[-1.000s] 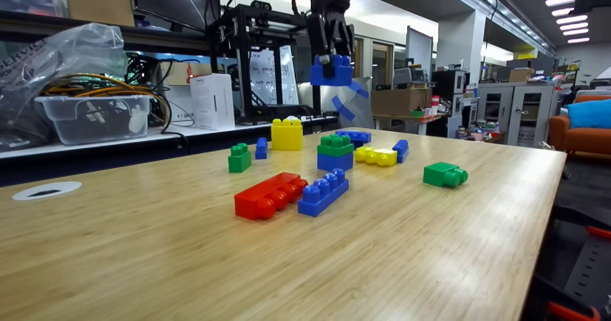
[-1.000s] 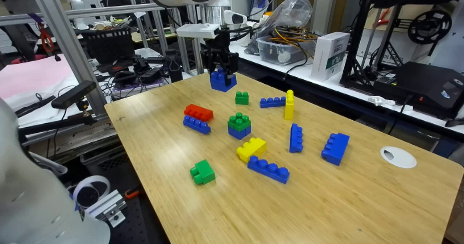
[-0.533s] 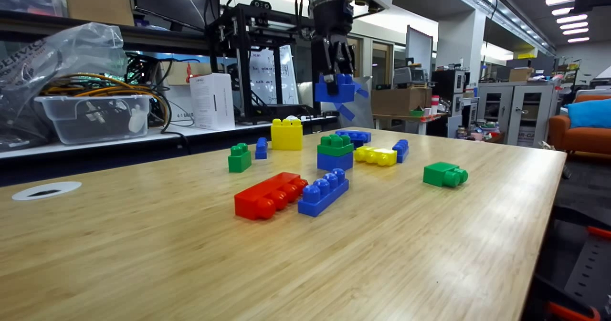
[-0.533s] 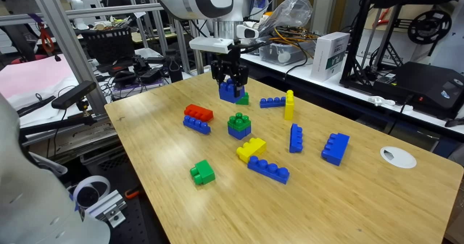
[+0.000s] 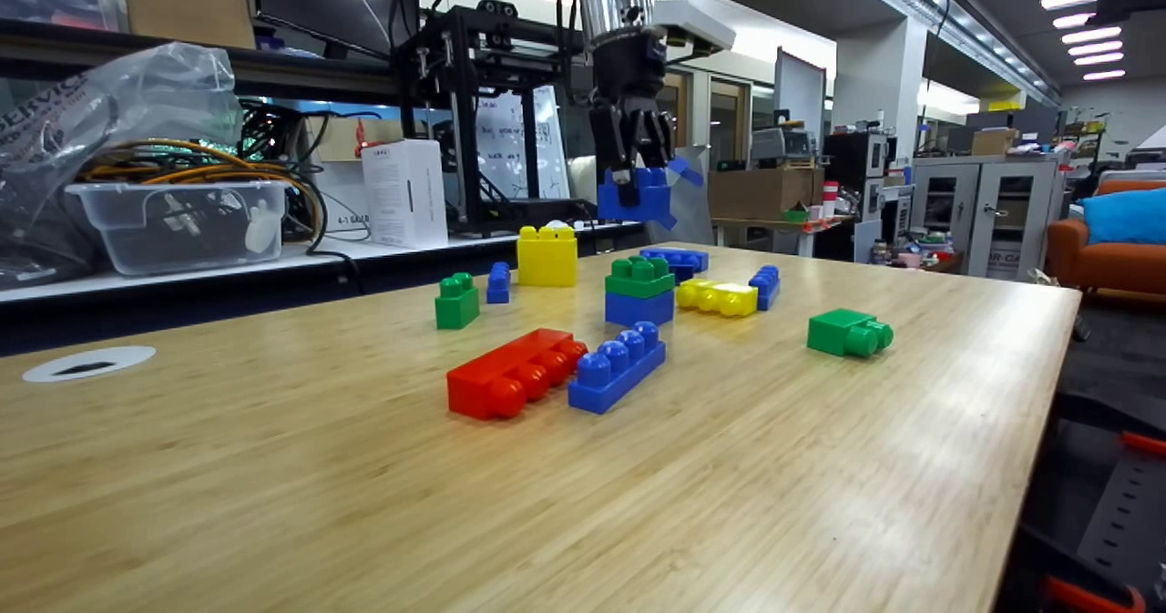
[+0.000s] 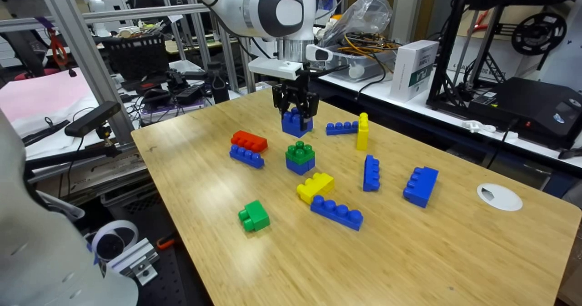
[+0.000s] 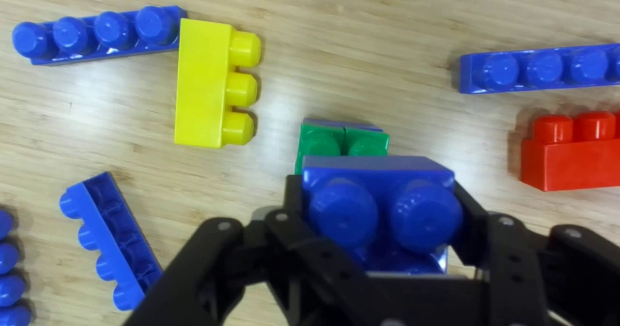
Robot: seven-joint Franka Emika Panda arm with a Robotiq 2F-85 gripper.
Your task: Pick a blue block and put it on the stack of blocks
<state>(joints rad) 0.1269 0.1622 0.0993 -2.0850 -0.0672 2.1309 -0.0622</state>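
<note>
My gripper is shut on the sides of the blue block, a chunky studded brick held studs up. In both exterior views the gripper holds the blue block in the air, roughly level. The stack of blocks is a green studded layer on a blue layer, standing on the table. A visible gap separates the held block from the stack's top in an exterior view. In the wrist view the held block hides much of the stack.
A red brick and a long blue brick lie beside the stack. A lying yellow brick touches another long blue brick. Single green bricks stand or lie apart. An upright yellow brick stands farther off.
My gripper has moved down and closer to the stack with the blue block held throughout. The block now hides a small green brick in an exterior view. The stack and loose bricks have not moved.
</note>
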